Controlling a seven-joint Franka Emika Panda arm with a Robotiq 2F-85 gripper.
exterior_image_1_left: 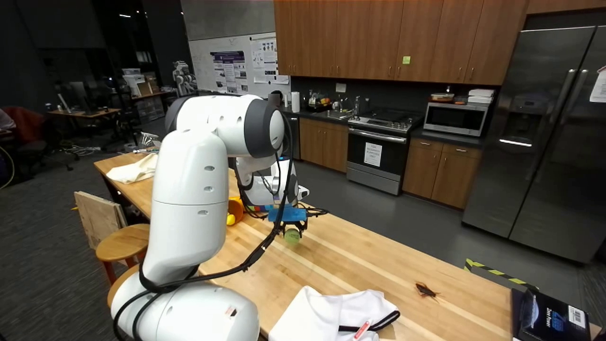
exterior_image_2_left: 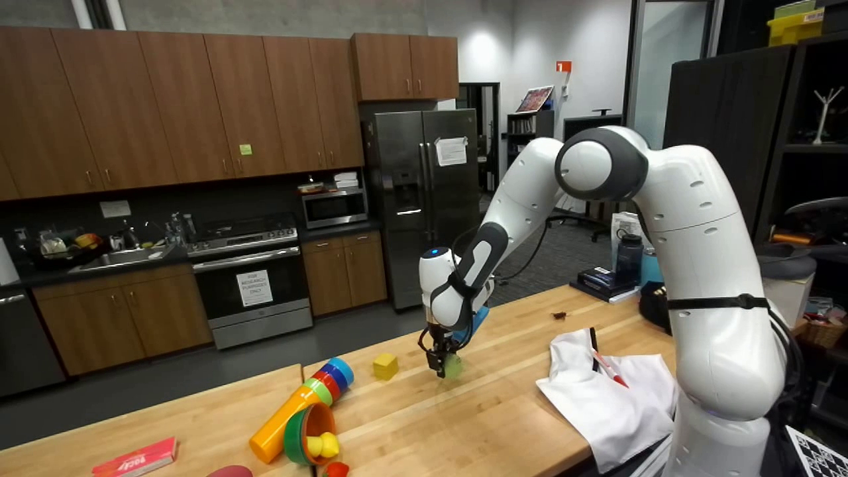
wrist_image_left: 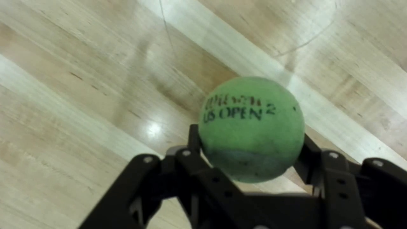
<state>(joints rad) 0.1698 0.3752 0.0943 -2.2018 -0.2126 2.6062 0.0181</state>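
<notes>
Fingers (wrist_image_left: 194,140) in the wrist view: one on each side of the ball (wrist_image_left: 251,130), both touching it, open only as wide as the ball; they seem to hold it tight.
Where the ball lies: right between the fingertips, a bit right of the middle, bulging toward the top of the frame.
Long side of the ball: none, it is round; "US OPEN 2" shows on its upper half.
Table (wrist_image_left: 63,178): pale wood below the ball, stripes slanting from upper left to lower right.
Arm (exterior_image_1_left: 187,189) in an exterior view: just one, big and white, at middle left; the ball is under its blue part (exterior_image_1_left: 288,214).
Under the ball: maybe a small gap; I can't tell if it touches the wood.
Left of the ball: orange cup (exterior_image_1_left: 238,208).
Bottom middle: white cloth (exterior_image_1_left: 322,310).
Lower right: brown bug (exterior_image_1_left: 426,290), maybe a toy.
Room: stove (exterior_image_1_left: 390,158) at upper middle, fridge (exterior_image_1_left: 535,156) at the right.
Yellow block (exterior_image_2_left: 385,366) in an exterior view: left of the ball, near but not touching.
Lower left: stack of cups (exterior_image_2_left: 298,404), lying down.
Lower right here: red pen (exterior_image_2_left: 609,369) on the cloth.
Upper left: cupboards (exterior_image_2_left: 199,99).
</notes>
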